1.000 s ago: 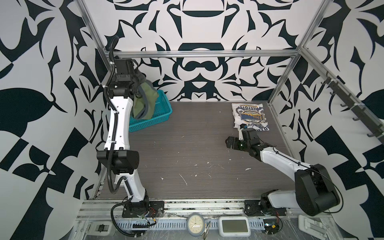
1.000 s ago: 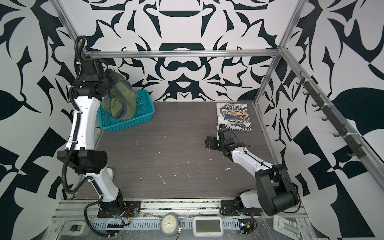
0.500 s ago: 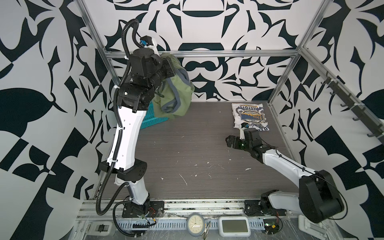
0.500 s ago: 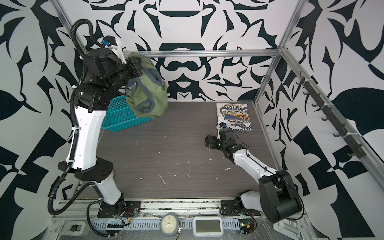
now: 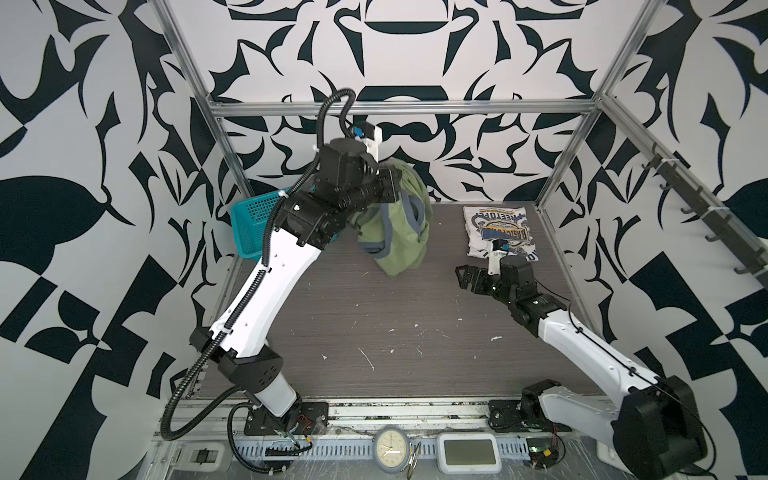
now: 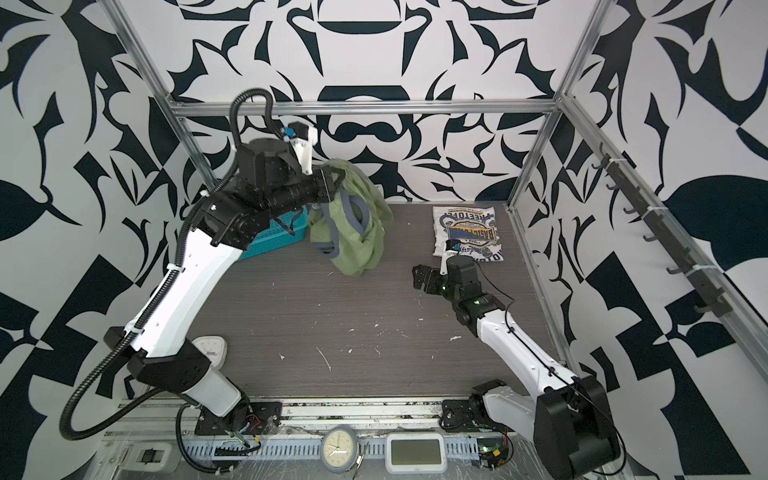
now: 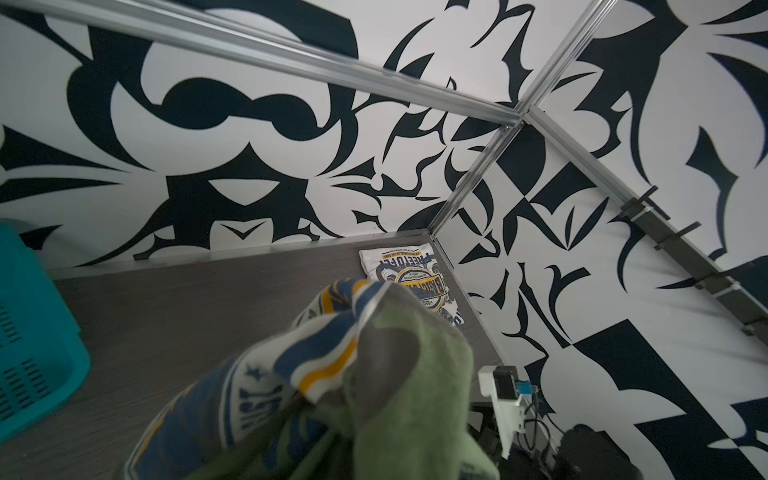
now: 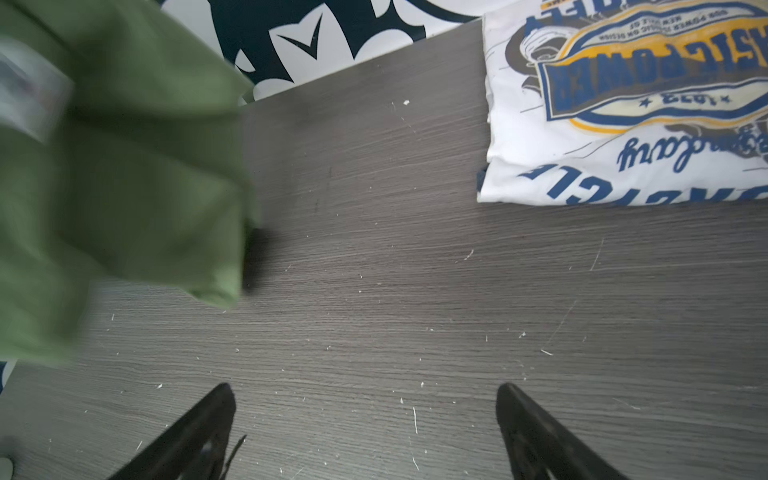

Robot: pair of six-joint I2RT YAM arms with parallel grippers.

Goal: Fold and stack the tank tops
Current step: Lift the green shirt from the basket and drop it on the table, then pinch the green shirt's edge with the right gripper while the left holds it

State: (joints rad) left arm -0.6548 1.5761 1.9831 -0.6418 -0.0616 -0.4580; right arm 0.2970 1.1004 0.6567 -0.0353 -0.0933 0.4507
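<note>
I see the folded white cloth tank top (image 5: 498,224) lying flat on the dark wood-grain table (image 5: 374,324) at one o'clock, in the far right corner. The teal plastic mesh basket (image 5: 249,224) sits at ten o'clock, far left. Between them, near twelve, the olive green cloth tank top (image 5: 399,237) hangs from my left gripper (image 5: 394,187), above the table. My right gripper (image 5: 464,279) is at two o'clock, just before the white top.

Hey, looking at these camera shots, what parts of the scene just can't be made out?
- left claw: fingertips buried in the green tank top, left wrist view.
- green tank top: blurred in the right wrist view.
- teal basket: inside hidden by the left arm, both top views.
- white tank top: cut off by the frame edge, right wrist view.
</note>
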